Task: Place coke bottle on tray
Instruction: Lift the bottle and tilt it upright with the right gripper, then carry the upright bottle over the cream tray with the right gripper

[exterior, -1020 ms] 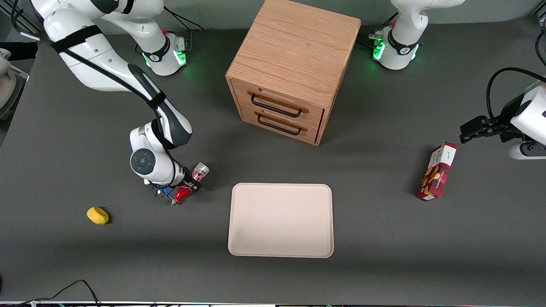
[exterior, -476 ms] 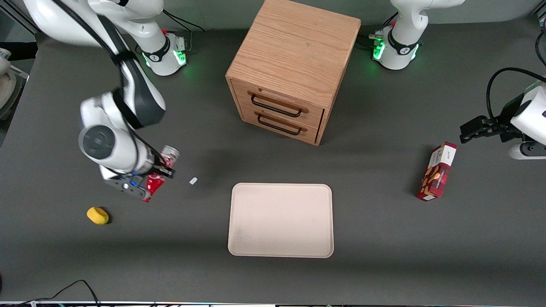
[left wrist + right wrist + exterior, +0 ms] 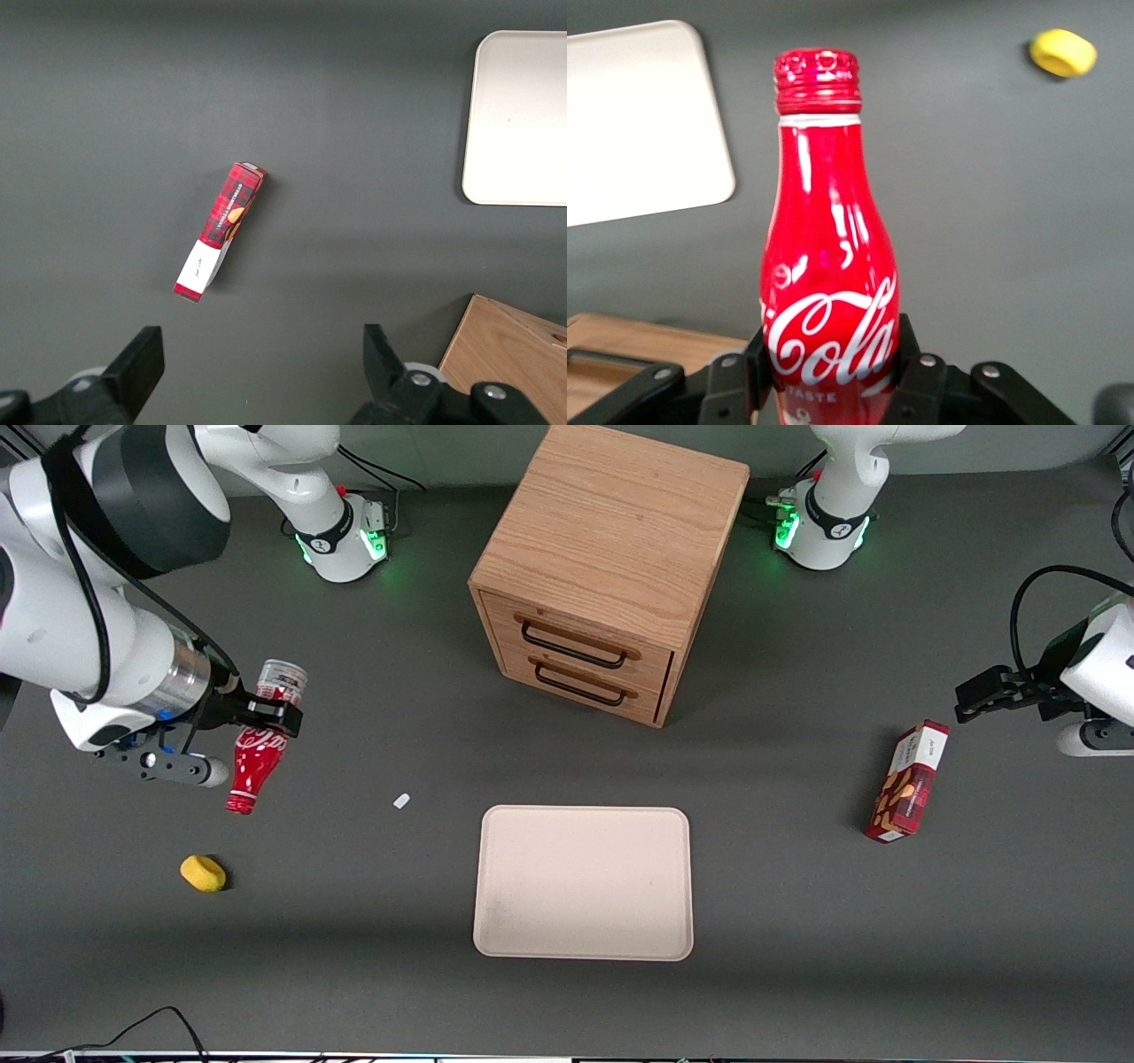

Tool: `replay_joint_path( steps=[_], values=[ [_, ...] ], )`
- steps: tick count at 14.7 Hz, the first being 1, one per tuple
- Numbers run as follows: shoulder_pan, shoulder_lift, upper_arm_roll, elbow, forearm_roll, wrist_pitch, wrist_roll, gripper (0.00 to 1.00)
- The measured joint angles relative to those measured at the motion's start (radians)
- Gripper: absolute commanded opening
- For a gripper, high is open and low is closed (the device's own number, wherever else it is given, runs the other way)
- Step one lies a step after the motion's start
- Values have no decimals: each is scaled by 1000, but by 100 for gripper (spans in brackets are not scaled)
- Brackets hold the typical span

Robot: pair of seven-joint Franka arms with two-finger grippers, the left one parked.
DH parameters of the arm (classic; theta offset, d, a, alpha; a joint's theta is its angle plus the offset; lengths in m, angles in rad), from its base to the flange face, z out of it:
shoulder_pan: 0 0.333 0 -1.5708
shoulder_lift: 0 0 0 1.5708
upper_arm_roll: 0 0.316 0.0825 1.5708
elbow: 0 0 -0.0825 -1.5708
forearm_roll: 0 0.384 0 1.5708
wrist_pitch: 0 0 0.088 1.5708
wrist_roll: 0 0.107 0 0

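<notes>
The tool [image 3: 266, 715] is closed on the body of the coke bottle [image 3: 255, 755] and holds it clear of the bench [image 3: 354, 957], toward the working arm's end. The bottle hangs about level, neck toward the front camera. The tray [image 3: 583, 882] lies flat on the bench, well apart from the bottle, in front of the wooden drawer cabinet [image 3: 608, 567].

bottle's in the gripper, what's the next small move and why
Probably carry it sideways toward the tray. The gripper is shut on the coke bottle, held above the table near the working arm's end, while the tray lies bare toward the table's middle, nearer the front camera.
</notes>
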Motion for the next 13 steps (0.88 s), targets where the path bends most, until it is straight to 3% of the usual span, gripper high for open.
replay_joint_path(
  steps=[6,10,13],
  values=[
    [26,190,179,148,7,114,25,4],
    [41,360,190,158,4,261,26,4],
    [42,492,190,155,-53,377,26,4]
  ],
)
